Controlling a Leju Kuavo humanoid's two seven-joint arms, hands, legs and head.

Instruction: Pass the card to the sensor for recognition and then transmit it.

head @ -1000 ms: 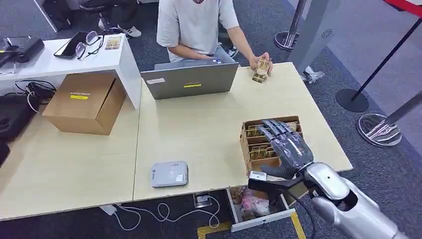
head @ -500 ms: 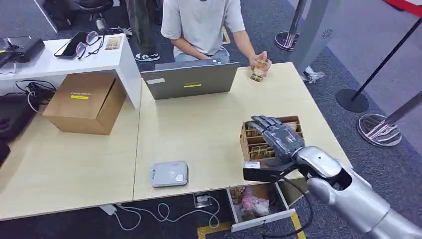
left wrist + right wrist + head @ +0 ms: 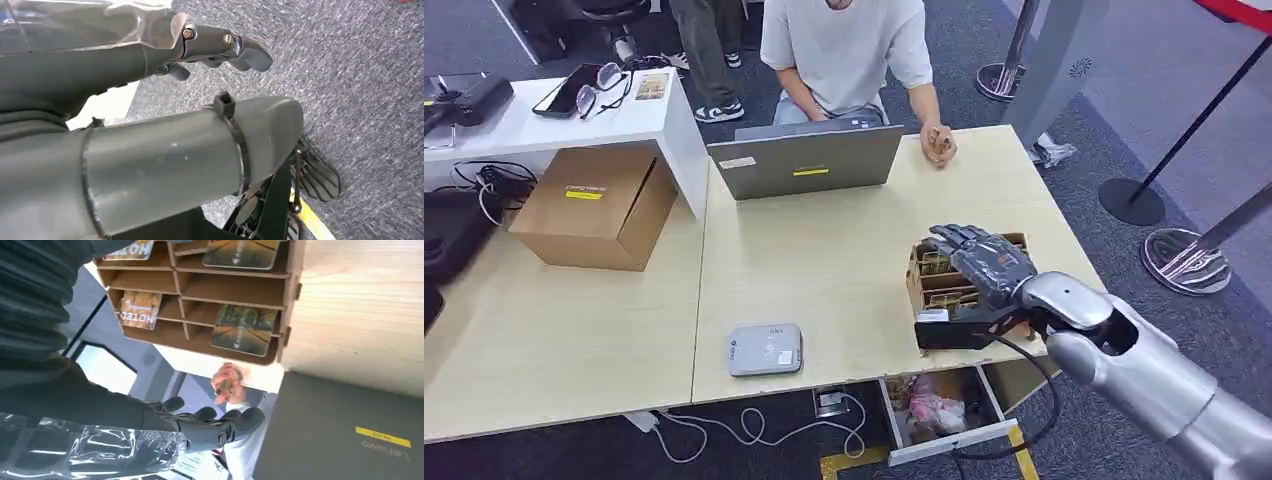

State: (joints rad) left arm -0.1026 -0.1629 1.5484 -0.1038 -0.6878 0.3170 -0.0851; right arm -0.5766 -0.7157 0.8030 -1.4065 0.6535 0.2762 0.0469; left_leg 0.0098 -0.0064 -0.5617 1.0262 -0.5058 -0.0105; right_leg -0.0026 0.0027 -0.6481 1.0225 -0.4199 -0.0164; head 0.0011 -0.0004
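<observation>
Hovering over the brown cardboard compartmented card box [image 3: 924, 290], right hand [image 3: 984, 270] has fingers spread, gripping nothing; left hand [image 3: 220, 47] open, empty.

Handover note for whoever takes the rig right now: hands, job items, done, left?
Right robot hand: over the card box, fingers spread, no card visible in it.
Left robot hand: hanging over the carpet, fingers open, holding nothing.
Cards: in the box's compartments at the right of the table.
Sensor: grey pad near the table's front edge, nothing on it.
Person sits behind the laptop, with something small in one hand at the table's far edge.
Done: reach to the box.
Left: pick a card, present it to the sensor, hand it over.
</observation>
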